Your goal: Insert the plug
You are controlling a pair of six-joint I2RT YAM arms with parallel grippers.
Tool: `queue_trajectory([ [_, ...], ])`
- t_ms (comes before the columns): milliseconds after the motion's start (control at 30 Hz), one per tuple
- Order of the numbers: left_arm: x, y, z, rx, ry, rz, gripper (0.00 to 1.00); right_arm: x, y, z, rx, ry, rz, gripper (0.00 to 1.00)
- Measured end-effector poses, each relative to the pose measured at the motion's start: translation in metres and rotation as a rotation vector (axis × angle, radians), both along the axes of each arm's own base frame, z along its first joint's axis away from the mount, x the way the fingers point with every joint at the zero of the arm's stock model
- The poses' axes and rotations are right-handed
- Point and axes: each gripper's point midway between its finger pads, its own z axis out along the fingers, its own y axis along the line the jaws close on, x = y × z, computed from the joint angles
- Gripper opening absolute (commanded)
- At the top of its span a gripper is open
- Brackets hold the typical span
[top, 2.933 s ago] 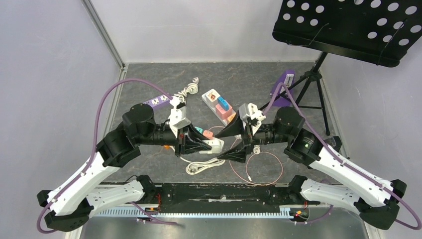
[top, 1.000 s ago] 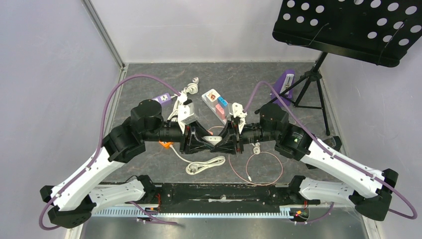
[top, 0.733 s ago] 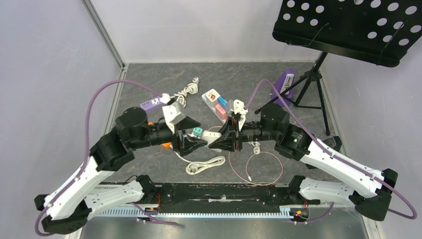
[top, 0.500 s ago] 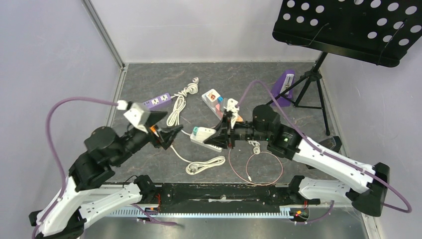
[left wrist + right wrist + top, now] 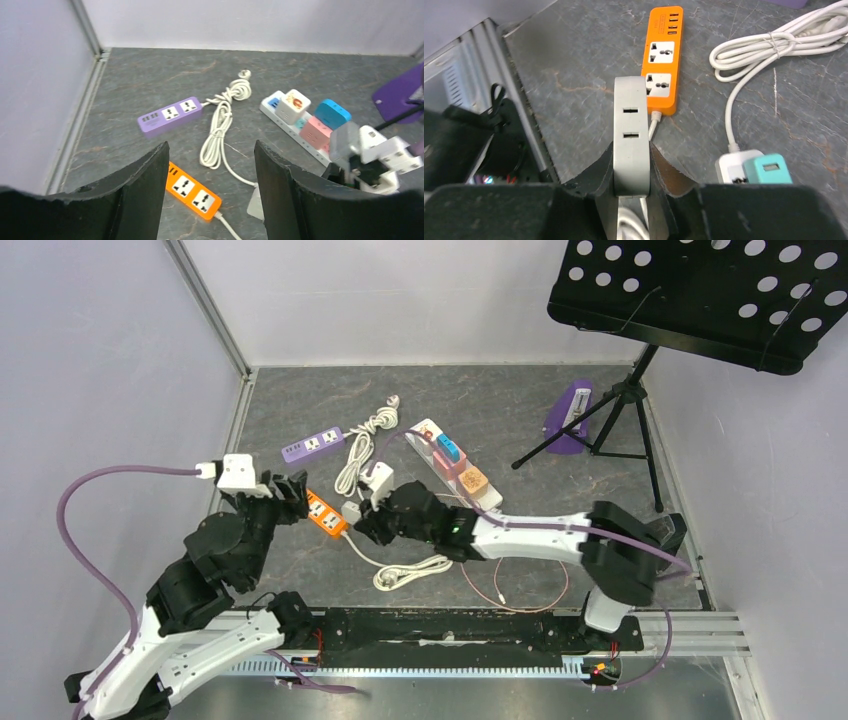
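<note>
The left arm reaches up and the right arm stretches left over the table seen from above, the left gripper by an orange strip, the right gripper just beside it. Left wrist: fingers wide apart, empty. Right wrist: gripper clamped on a grey block; teal plug sits in a white socket nearby.

- Power strips, four: purple strip, orange strip, long white strip, short white strip.
- Adapters on the long white strip, four: white cube, blue adapter, pink adapter, tan adapter.
- Teal plug, one.
- White cords, two: tied bundle, loose coil.
- Pink cable loop, one.
- Grey two-slot block, one.
- Music stand, one.
</note>
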Motion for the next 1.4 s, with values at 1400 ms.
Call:
queue_trajectory([
  [1400, -0.027, 0.079, 0.0, -0.015, -0.091, 0.234, 0.68, 0.064, 0.11, -0.101, -0.031, -0.199, -0.176, 0.0],
])
